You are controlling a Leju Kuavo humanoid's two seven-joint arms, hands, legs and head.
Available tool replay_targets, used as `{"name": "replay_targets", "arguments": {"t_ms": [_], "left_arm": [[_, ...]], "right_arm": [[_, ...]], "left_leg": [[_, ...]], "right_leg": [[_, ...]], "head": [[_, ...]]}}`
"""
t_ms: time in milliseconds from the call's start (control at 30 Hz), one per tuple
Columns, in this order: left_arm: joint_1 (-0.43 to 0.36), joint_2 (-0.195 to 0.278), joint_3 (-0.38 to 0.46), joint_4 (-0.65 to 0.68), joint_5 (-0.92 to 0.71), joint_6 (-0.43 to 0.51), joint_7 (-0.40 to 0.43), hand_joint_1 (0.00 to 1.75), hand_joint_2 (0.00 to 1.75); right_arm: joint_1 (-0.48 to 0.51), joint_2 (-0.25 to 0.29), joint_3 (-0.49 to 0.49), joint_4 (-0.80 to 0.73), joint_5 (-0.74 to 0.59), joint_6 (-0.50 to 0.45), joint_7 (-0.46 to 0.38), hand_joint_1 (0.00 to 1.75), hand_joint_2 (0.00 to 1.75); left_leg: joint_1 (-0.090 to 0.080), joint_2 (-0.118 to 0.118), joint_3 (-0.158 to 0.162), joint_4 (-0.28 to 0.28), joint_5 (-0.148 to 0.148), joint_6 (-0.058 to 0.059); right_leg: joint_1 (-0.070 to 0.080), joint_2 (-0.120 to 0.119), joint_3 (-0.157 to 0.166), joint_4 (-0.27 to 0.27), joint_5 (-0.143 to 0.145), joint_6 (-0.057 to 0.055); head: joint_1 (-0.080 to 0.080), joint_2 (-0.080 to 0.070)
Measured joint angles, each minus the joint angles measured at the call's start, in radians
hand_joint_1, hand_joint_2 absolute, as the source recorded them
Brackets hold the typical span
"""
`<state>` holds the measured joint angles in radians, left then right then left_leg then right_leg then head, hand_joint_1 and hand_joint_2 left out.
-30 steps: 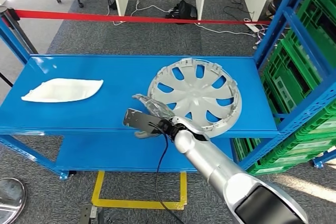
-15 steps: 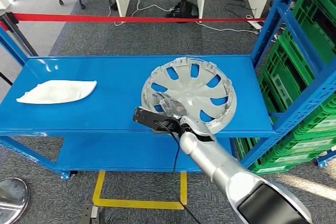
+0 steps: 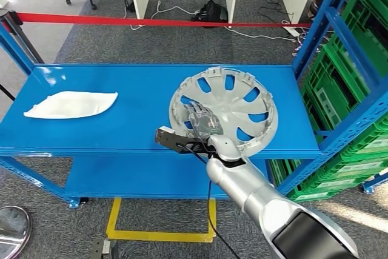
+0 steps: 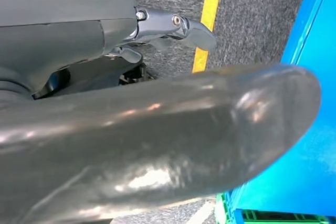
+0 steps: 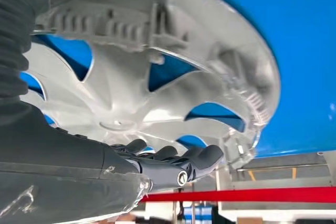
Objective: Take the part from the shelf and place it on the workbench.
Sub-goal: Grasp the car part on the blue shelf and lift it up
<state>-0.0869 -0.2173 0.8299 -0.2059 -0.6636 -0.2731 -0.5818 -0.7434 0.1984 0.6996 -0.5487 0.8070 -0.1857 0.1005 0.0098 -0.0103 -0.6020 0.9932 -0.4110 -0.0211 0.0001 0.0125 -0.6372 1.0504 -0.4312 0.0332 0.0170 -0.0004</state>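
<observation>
Right hand: while lying fingers-spread on the wheel cover (image 3: 225, 110), the right hand (image 3: 204, 121) clamps nothing.
Wheel cover: centre-right of frame, flat on blue shelf (image 3: 114, 122).
Left hand: grip indiscernible.

No readable text, label, brand, number or sign is seen in any view. The hubcap (image 3: 224, 111) carries no legible marking on its visible inner face, and nothing is printed on the blue shelf (image 3: 114, 128). The green crates (image 3: 361, 53) show moulded ribbing only, with no lettering that can be made out.
</observation>
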Motion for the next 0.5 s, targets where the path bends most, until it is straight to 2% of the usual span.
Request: {"name": "replay_targets", "arguments": {"t_ms": [67, 133, 167, 200, 233, 267, 333, 367, 467, 500], "left_arm": [[-0.001, 0.000, 0.001, 0.000, -0.001, 0.000, -0.001, 0.00, 0.00], [0.000, 0.000, 0.002, 0.000, -0.002, 0.000, -0.002, 0.00, 0.00], [0.000, 0.000, 0.003, 0.000, -0.003, 0.000, -0.002, 0.00, 0.00], [0.000, 0.000, 0.003, 0.000, -0.003, 0.000, -0.002, 0.00, 0.00], [0.000, 0.000, 0.003, 0.000, -0.003, 0.000, -0.002, 0.00, 0.00], [0.000, 0.000, 0.003, 0.000, -0.004, 0.000, -0.002, 0.00, 0.00], [-0.001, 0.000, 0.004, 0.000, -0.005, 0.001, -0.002, 0.00, 0.00], [-0.002, 0.000, 0.004, 0.000, -0.005, 0.002, -0.002, 0.00, 0.00], [0.000, 0.000, 0.005, 0.000, -0.005, 0.006, -0.002, 0.00, 0.00], [0.000, 0.000, 0.005, 0.000, -0.005, 0.007, -0.002, 0.00, 0.00]], "right_arm": [[-0.001, 0.000, 0.002, 0.001, 0.012, -0.001, 0.007, 0.00, 1.75], [0.002, -0.001, 0.003, 0.005, 0.022, 0.010, 0.016, 0.00, 1.75], [0.004, -0.001, 0.004, 0.009, 0.030, 0.021, 0.023, 0.00, 1.75], [0.006, -0.001, 0.004, 0.014, 0.040, 0.035, 0.031, 0.00, 1.75], [0.005, -0.002, 0.005, 0.018, 0.051, 0.051, 0.040, 0.00, 1.75], [0.001, -0.002, 0.005, 0.023, 0.062, 0.066, 0.048, 0.00, 1.75], [-0.010, -0.001, 0.006, 0.034, 0.079, 0.100, 0.060, 0.09, 1.75], [-0.015, 0.000, 0.006, 0.042, 0.085, 0.117, 0.067, 0.45, 1.75], [-0.032, 0.003, 0.006, 0.067, 0.100, 0.173, 0.091, 1.67, 1.75], [-0.037, 0.004, 0.006, 0.073, 0.103, 0.186, 0.096, 1.75, 1.75]], "left_leg": [[0.002, 0.000, 0.001, -0.002, 0.002, 0.008], [0.002, 0.001, 0.001, -0.001, 0.001, 0.011], [0.002, 0.001, 0.001, -0.001, 0.001, 0.012], [0.002, 0.000, 0.002, -0.001, 0.000, 0.011], [0.002, 0.000, 0.003, -0.001, 0.000, 0.011], [0.003, -0.001, 0.006, 0.000, -0.002, 0.008], [0.000, -0.002, 0.008, 0.001, -0.005, 0.000], [-0.002, -0.003, 0.009, 0.001, -0.005, -0.005], [-0.001, -0.003, 0.013, -0.005, -0.003, -0.021], [-0.001, -0.002, 0.011, 0.002, -0.012, -0.026]], "right_leg": [[-0.001, -0.003, -0.043, 0.092, -0.053, 0.009], [-0.002, -0.004, -0.106, 0.226, -0.110, 0.014], [-0.002, -0.004, -0.124, 0.265, -0.118, 0.015], [-0.002, -0.004, -0.126, 0.266, -0.107, 0.014], [-0.002, -0.004, -0.107, 0.226, -0.079, 0.014], [-0.003, -0.005, -0.071, 0.156, -0.042, 0.013], [-0.003, -0.003, -0.003, 0.028, 0.001, 0.007], [-0.002, -0.002, 0.014, -0.004, 0.007, 0.003], [0.000, 0.001, 0.020, -0.016, 0.008, -0.018], [-0.001, 0.001, 0.023, -0.018, 0.009, -0.024]], "head": [[0.005, 0.000], [0.008, 0.000], [0.008, 0.000], [0.008, 0.000], [0.008, 0.000], [0.008, 0.000], [0.007, 0.000], [0.006, 0.000], [0.005, 0.000], [0.004, 0.000]]}}
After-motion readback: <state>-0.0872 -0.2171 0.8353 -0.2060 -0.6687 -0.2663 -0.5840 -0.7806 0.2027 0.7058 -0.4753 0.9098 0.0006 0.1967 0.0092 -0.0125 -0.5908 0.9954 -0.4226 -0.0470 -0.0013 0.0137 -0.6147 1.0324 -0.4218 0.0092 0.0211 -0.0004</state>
